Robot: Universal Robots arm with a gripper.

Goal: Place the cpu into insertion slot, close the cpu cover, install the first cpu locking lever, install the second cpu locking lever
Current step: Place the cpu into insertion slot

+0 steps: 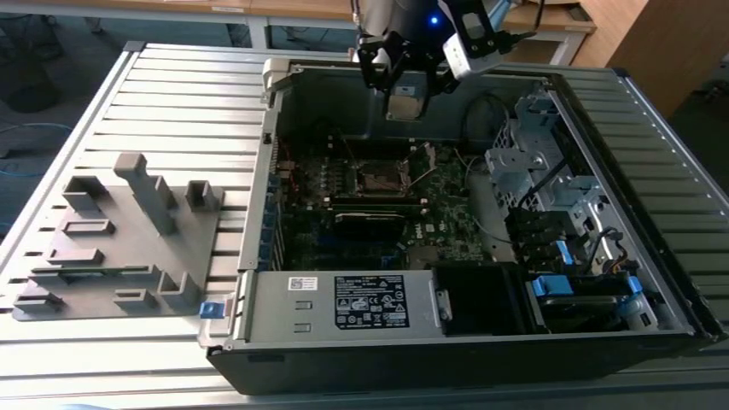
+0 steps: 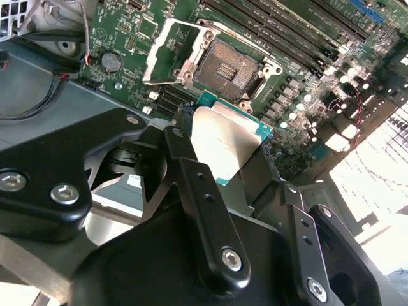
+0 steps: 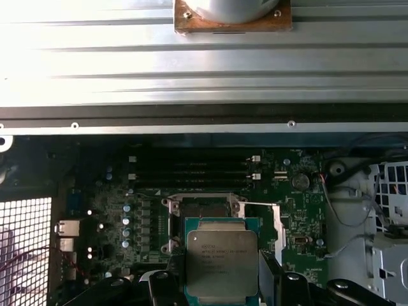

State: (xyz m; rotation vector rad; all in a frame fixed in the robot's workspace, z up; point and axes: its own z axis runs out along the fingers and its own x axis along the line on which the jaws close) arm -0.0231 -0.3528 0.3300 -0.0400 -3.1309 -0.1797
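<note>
My gripper (image 1: 407, 90) hangs above the open computer case, shut on the cpu (image 1: 407, 102). The cpu (image 2: 226, 143) is a flat square chip with a grey metal top and a green edge, pinched between two black fingers (image 2: 185, 159). In the first wrist view the cpu (image 3: 221, 261) covers part of the insertion slot (image 3: 203, 207) below it. The insertion slot (image 2: 229, 67) lies bare on the motherboard, its dark centre showing. The cpu cover (image 2: 167, 54) stands flipped open beside the slot. In the exterior view the slot (image 1: 380, 177) sits well below the gripper.
A grey fixture plate (image 1: 125, 231) with upright blocks lies at the exterior view's left. The case's back wall (image 1: 330, 102) is close behind the gripper. A metal drive cage (image 1: 535, 166) and cables stand to the right. Memory slots (image 3: 191, 172) run beside the socket.
</note>
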